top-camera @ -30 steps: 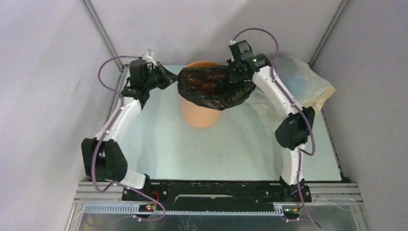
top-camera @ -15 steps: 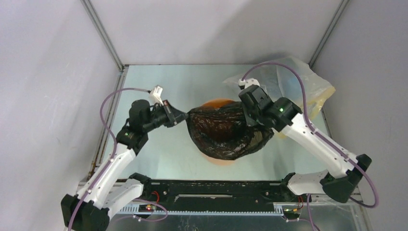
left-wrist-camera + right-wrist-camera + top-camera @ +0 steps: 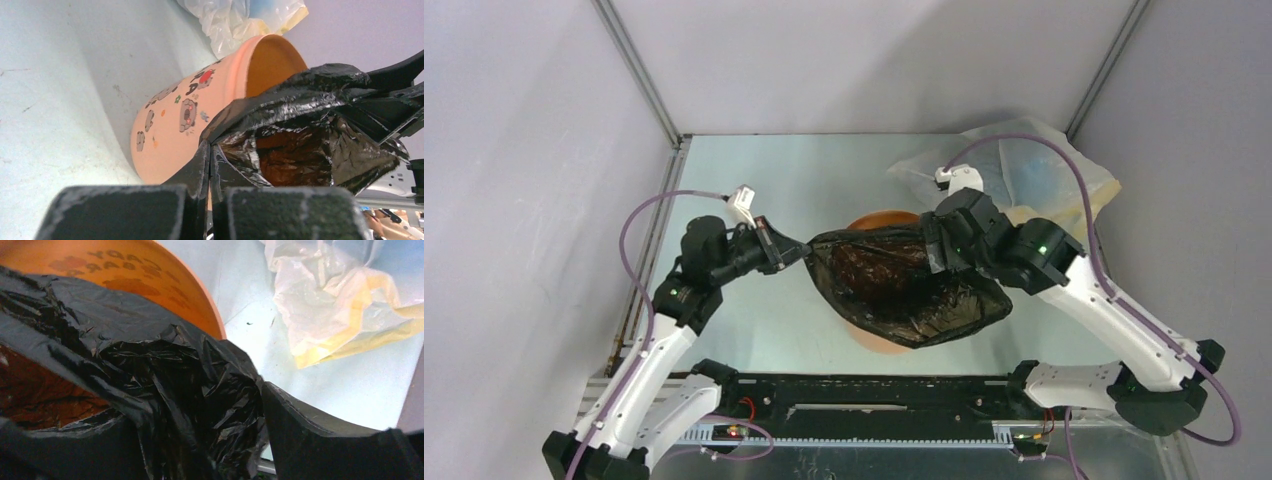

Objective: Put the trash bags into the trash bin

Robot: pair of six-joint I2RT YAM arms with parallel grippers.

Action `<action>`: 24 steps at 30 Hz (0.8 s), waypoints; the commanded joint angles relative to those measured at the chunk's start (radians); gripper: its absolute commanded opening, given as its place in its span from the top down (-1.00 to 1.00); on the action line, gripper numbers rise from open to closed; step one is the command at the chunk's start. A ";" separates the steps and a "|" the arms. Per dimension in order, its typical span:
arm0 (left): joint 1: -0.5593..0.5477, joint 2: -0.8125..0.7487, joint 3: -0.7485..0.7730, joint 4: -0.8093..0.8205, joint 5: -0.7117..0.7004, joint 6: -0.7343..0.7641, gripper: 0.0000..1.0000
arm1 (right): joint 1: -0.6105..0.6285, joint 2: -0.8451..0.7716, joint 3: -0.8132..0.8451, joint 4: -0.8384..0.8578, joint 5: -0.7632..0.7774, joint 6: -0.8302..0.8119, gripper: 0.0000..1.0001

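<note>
Two grippers, top view: the left gripper [image 3: 796, 252] is clamped on one edge and the open right gripper [image 3: 934, 250] is at the opposite edge of the trash bag [image 3: 904, 295], which is stretched over the trash bin [image 3: 876, 217].
Change: bag and bin are seen nearer the arm bases than a second ago; the yellowish bag [image 3: 1054, 165] is left at the far right.
Left wrist: the jaws are pinched shut on the bag's edge, and its mouth is held open against the bin's rim.
Right wrist: bunched black plastic is between the open fingers, and the rim is partly covered.
Judgement: the bag is draped over the bin, not yet pushed inside.
</note>
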 commanded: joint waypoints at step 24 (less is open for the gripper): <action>-0.003 -0.171 0.271 -0.349 -0.069 0.066 1.00 | 0.091 0.084 0.117 0.261 -0.272 -0.131 0.96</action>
